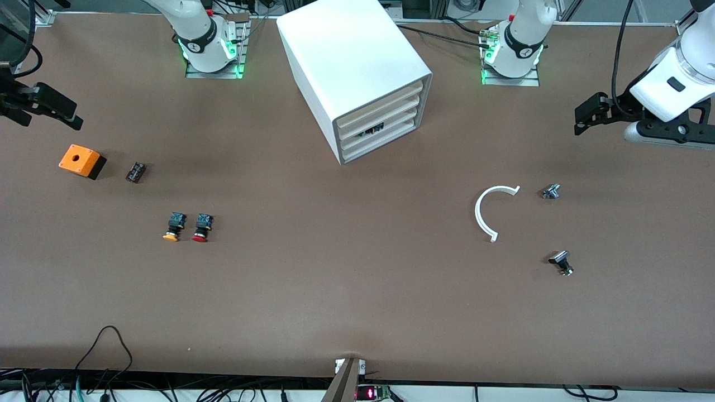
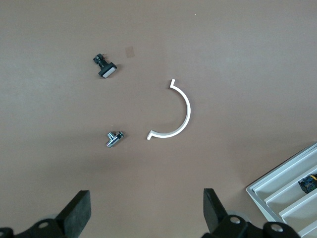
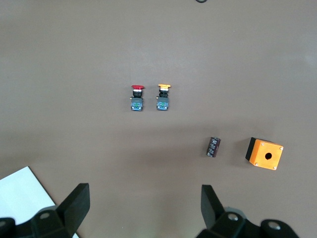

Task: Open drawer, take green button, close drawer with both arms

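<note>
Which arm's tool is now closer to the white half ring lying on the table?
The left tool is closer: it hangs open above the table at the left arm's end, where the half ring lies. The right tool, also open, hangs at the right arm's end.

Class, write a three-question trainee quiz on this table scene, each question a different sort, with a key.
1. True or false: all four drawers of the cabinet are shut.
2. Which pushbutton lies nearer the orange box: A red-capped or B orange-capped?
3. Fill in: the left gripper and right gripper both have ____ fingers and hold nothing.

Key: 1 true; 2 B; 3 open.
</note>
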You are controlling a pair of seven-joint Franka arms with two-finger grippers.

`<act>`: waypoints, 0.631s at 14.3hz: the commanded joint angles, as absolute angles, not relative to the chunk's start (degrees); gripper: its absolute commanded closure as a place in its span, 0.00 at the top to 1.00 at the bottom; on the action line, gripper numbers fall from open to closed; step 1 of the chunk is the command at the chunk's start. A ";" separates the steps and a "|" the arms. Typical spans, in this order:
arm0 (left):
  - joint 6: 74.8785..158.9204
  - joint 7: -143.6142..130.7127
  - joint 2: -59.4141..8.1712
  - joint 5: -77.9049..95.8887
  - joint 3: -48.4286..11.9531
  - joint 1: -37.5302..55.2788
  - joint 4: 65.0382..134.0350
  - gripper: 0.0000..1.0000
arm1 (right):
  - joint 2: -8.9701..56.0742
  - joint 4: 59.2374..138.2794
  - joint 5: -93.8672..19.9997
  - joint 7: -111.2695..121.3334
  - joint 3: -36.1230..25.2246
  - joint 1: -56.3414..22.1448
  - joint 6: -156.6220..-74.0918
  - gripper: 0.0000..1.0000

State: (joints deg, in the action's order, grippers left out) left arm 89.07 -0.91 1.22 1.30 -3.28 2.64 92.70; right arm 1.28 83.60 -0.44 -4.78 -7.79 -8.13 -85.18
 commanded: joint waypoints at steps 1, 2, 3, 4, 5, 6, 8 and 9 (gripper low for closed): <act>87.89 -0.53 0.88 0.17 -3.43 2.90 91.41 1.00 | 1.05 84.20 0.09 -4.57 -7.47 -7.82 -86.04 0.99; 87.89 -0.53 0.88 0.18 -3.43 2.90 91.41 1.00 | 1.05 84.11 0.09 -4.40 -7.47 -7.82 -86.04 0.99; 87.89 -0.53 0.88 0.18 -3.43 2.90 91.41 1.00 | 1.05 84.11 0.09 -4.39 -7.47 -7.82 -86.13 0.99; 87.89 -0.53 0.88 0.18 -3.43 2.90 91.41 1.00 | 1.05 84.20 0.09 -4.48 -7.47 -8.00 -86.13 0.99; 87.89 -0.53 0.88 0.18 -3.43 2.90 91.41 1.00 | 1.14 84.29 0.09 -4.57 -7.47 -8.09 -86.31 0.99; 87.89 -0.61 0.88 0.18 -3.43 2.90 91.41 1.00 | 1.84 84.29 0.09 -4.57 -7.38 -8.26 -86.22 0.99; 87.80 -0.61 0.88 0.18 -3.43 2.90 91.41 1.00 | 4.03 84.46 0.09 -4.39 -7.38 -8.26 -85.35 0.99; 87.80 -0.62 0.88 0.18 -3.43 2.90 91.41 1.00 | 5.17 84.72 0.17 -4.31 -7.21 -8.52 -85.34 0.99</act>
State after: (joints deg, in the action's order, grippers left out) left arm 88.97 -0.91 1.22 1.30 -3.28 2.64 92.70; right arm 2.86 84.36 -0.44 -4.69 -7.58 -8.27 -85.39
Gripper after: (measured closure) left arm 0.000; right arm 0.004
